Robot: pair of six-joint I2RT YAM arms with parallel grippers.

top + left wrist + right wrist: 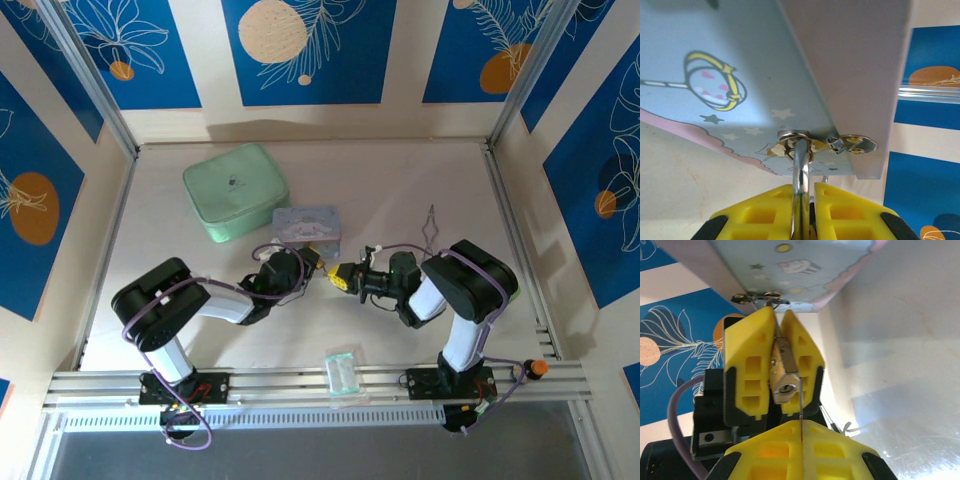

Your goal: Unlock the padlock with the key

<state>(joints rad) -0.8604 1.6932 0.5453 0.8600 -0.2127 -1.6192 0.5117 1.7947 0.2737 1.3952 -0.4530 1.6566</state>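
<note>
Clamping the padlock [785,376], hung on the box [715,60], your left gripper [802,192] aimed its keyhole at the key [801,410], pinched in the right gripper [801,429]. Risk: the blade sat just beside the slot, so pushing w/o re-centering could've skidded it off or twisted it.

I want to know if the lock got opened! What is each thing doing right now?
padlock: hooked onto the box, no key in it yet.
key: pinched edge-on, tip close beside the padlock.
left gripper: shut on the padlock.
right gripper: shut on the key.
cartoon box: closed.
green case: closed.
</note>
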